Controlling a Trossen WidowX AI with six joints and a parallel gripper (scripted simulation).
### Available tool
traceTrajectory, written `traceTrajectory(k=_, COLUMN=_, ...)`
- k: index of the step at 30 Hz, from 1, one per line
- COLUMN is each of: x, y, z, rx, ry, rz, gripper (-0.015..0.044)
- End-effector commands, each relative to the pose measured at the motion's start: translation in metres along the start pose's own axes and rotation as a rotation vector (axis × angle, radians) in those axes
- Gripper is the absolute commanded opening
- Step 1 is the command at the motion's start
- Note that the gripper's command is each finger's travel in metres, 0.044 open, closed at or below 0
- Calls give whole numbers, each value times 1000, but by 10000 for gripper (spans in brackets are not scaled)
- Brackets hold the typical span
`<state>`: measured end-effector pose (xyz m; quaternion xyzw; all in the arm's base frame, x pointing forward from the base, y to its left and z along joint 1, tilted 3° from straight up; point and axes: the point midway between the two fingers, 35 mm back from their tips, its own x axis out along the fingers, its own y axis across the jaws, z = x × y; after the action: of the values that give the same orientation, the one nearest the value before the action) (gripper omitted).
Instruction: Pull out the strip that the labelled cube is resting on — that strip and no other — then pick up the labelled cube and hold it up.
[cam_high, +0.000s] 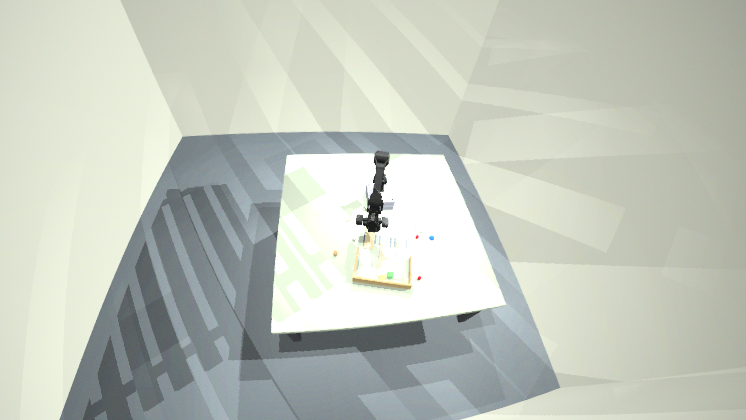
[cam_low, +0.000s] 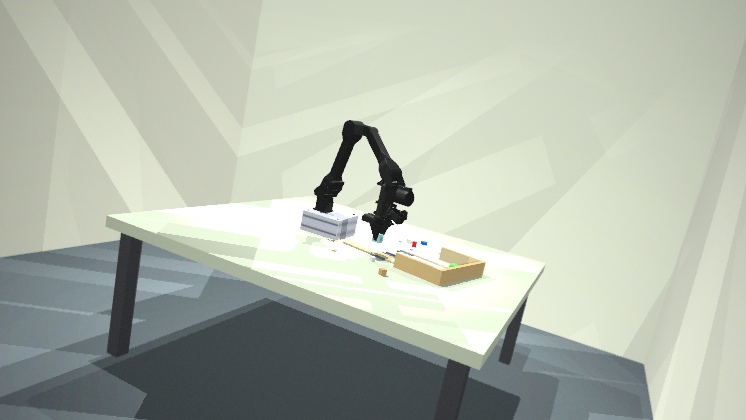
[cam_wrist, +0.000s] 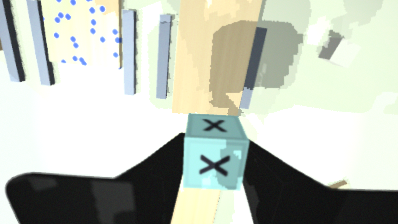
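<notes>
Clamped between the dark fingers of the end effector (cam_wrist: 216, 165) was the labelled cube (cam_wrist: 216, 159), a pale cyan block with a black X on each of its two visible faces. The fingers pressed on its left and right sides, partway closed to the cube's width. In the exterior view the cube (cam_low: 378, 238) sat at the fingertips just above the desk (cam_low: 292, 276); whether it cleared the surface could not be told there. Beneath it in the wrist view ran a plain tan strip (cam_wrist: 215, 55), with a dark shadow lying across it. Grey-blue strips (cam_wrist: 164, 55) lay beside it, and a blue-dotted tan strip (cam_wrist: 82, 30) lay further left, cut off by the frame's top edge.

Behind the end effector the arm (cam_low: 360, 156) rose from its grey base block (cam_low: 327, 223) to a high elbow, then dropped steeply, so the wrist pointed almost straight down. Nearby stood a shallow wooden tray (cam_low: 417, 266) holding a small green piece (cam_low: 453, 265). From the top view the cube was hidden beneath the wrist.
</notes>
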<state>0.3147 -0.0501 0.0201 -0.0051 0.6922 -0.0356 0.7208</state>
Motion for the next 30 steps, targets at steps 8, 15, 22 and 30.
traceTrajectory(k=8, x=-26, y=2, z=-14, rx=3, ry=-6, rz=-1, gripper=0)
traceTrajectory(k=15, x=-37, y=2, z=-14, rx=3, ry=-6, rz=-1, gripper=0)
traceTrajectory(k=22, x=-37, y=2, z=-14, rx=3, ry=-6, rz=-1, gripper=0)
traceTrajectory(k=30, x=-37, y=2, z=-14, rx=3, ry=-6, rz=-1, gripper=0)
